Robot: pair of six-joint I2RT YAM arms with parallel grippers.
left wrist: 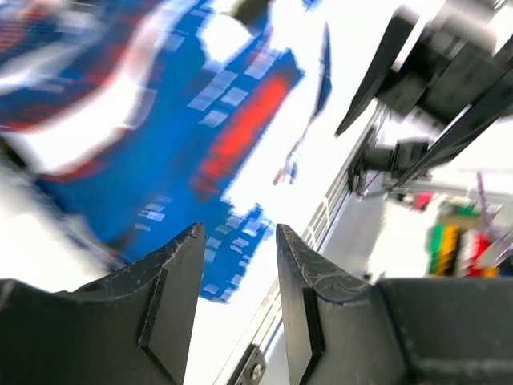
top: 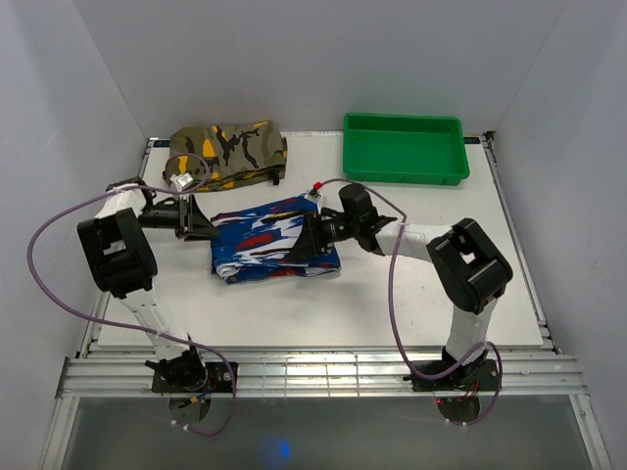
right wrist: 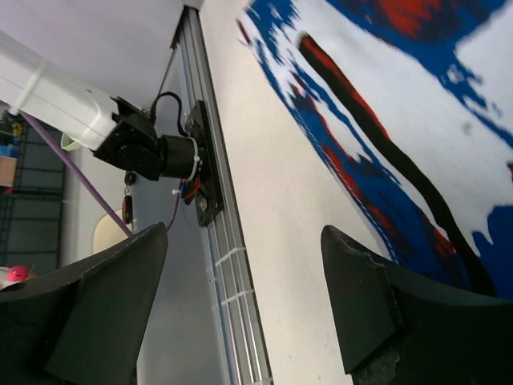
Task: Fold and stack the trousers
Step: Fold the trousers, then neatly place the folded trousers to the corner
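Left arm (top: 118, 257) and right arm (top: 470, 264) black-jointed with white links, purple cables (right wrist: 76, 174), black wedge fingers (left wrist: 172, 297)

1. Trousers (top: 274, 240): soft fabric in a busy royal-blue print with white, red and black streaks.
2. State: folded into a compact, roughly rectangular bundle. The surface is slightly rumpled, and layered edges show at the near-left corner.
3. Pose: lying flat, long side running left to right, slightly askew to the table (top: 392, 294) edges.
4. Location: mid-table, a little left of centre.
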